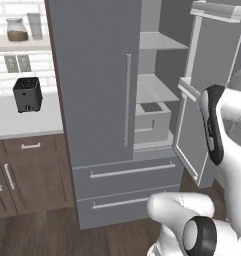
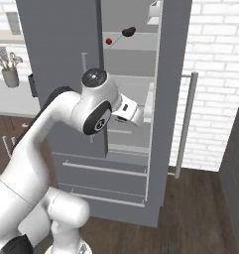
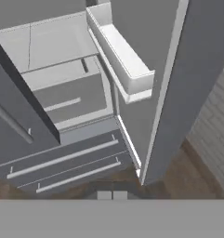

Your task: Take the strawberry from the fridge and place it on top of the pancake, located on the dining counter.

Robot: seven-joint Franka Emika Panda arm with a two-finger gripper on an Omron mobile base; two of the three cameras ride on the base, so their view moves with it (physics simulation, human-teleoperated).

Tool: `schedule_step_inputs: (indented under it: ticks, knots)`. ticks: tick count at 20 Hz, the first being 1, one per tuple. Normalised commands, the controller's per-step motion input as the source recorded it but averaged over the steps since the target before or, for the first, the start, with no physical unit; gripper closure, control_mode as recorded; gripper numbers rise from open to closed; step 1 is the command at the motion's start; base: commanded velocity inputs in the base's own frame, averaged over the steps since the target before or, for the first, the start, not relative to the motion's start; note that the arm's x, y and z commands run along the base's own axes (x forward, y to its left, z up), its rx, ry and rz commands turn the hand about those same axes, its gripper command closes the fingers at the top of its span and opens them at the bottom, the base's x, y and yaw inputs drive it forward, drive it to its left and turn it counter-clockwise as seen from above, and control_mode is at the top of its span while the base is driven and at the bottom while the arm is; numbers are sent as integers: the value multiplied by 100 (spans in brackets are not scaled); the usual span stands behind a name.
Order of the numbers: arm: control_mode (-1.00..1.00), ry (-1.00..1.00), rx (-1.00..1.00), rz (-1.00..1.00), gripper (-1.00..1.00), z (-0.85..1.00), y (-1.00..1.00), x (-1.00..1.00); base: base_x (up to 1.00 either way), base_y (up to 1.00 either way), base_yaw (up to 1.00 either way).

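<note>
Hand view: gripper (image 3: 112,195) low at the bottom edge, its two pale tips side by side and close together, clamped on nothing, pointed down at the foot of the open fridge door (image 3: 178,88). Just above, the door's white bin (image 3: 125,60) jutting from the inner face; left of it, pale shelves and a grey crisper drawer (image 3: 69,100); lower still, two freezer drawers with long bar handles (image 3: 62,158). Wood floor (image 3: 206,153) to the right of the door edge.

Right base view: gripper (image 2: 128,112) at the end of the white arm, held in front of the open fridge (image 2: 170,74) at mid height, near the middle shelves. Well above it, on an upper shelf, the strawberry (image 2: 108,41), tiny and bright red, just beside a darker maroon lump (image 2: 129,31) on its right. Neither touched by the gripper. Utensil pot (image 2: 10,74) on the worktop at far left.

Left base view: left fridge door (image 1: 97,80) closed, right one swung wide. Black toaster (image 1: 27,94) on the pale worktop (image 1: 22,120) to the left, a jar (image 1: 16,29) on the shelf above, dark brown cabinets (image 1: 27,170) beneath.
</note>
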Motion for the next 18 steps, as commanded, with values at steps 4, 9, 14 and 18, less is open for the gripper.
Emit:
schedule_step_inputs:
  ticks: [4,9,14,18]
  knots:
    - [-100,8,-6,10,100,-19,73,42,0,0,0]
    - [-100,-23,-21,1,-100,-29,95,46,0,0,0]
    - [-100,3,0,0,-100,0,65,78,0,0,0]
    - [-100,16,2,2,-100,3,62,71,0,0,0]
